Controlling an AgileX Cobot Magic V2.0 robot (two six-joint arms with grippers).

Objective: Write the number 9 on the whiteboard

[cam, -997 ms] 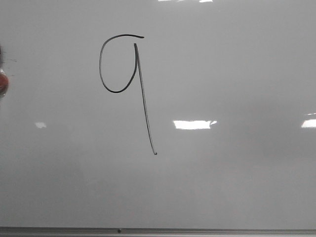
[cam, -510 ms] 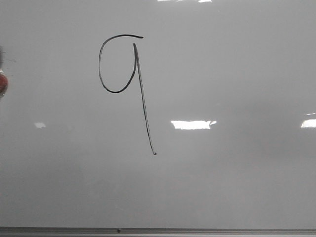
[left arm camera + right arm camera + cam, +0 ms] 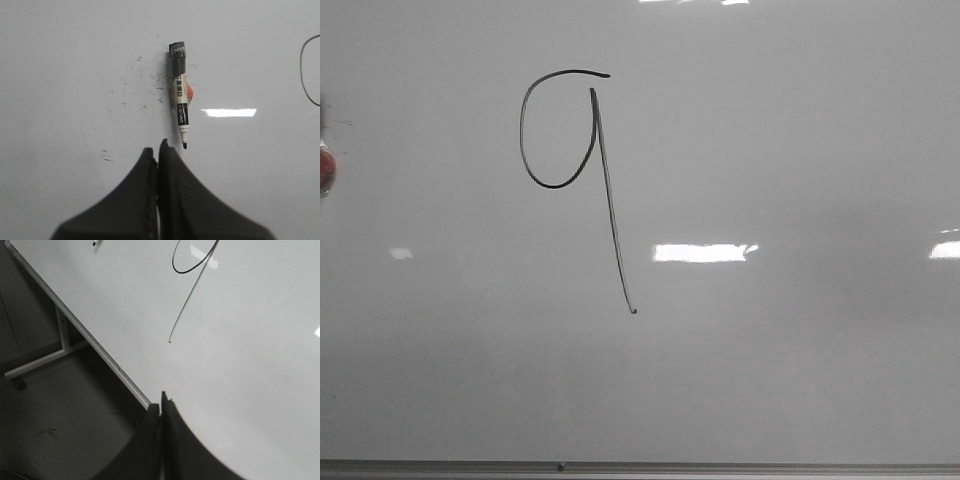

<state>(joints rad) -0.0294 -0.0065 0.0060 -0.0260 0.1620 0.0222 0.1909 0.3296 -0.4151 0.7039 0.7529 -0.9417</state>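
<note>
The number 9 [image 3: 592, 150] is drawn in thin black line on the whiteboard [image 3: 790, 360]: an oval loop open at its top and a long slanted tail. Part of its loop shows in the left wrist view [image 3: 304, 75], and loop and tail show in the right wrist view [image 3: 187, 295]. An uncapped marker [image 3: 179, 95] lies flat on the board, tip toward my left gripper [image 3: 156, 147], which is shut and empty just short of it. My right gripper [image 3: 161, 400] is shut and empty over the board's frame edge [image 3: 100, 352]. No gripper shows in the front view.
A red and grey thing [image 3: 325, 165] shows at the left edge of the front view. Small black specks [image 3: 135, 95] mark the board beside the marker. Below the board's edge are a white stand leg [image 3: 62, 332] and dark floor [image 3: 60, 425].
The 9 has not changed. The bright reflection right of the tail has stretched a little to the left; the red thing at the left edge has slipped slightly further out of view.
</note>
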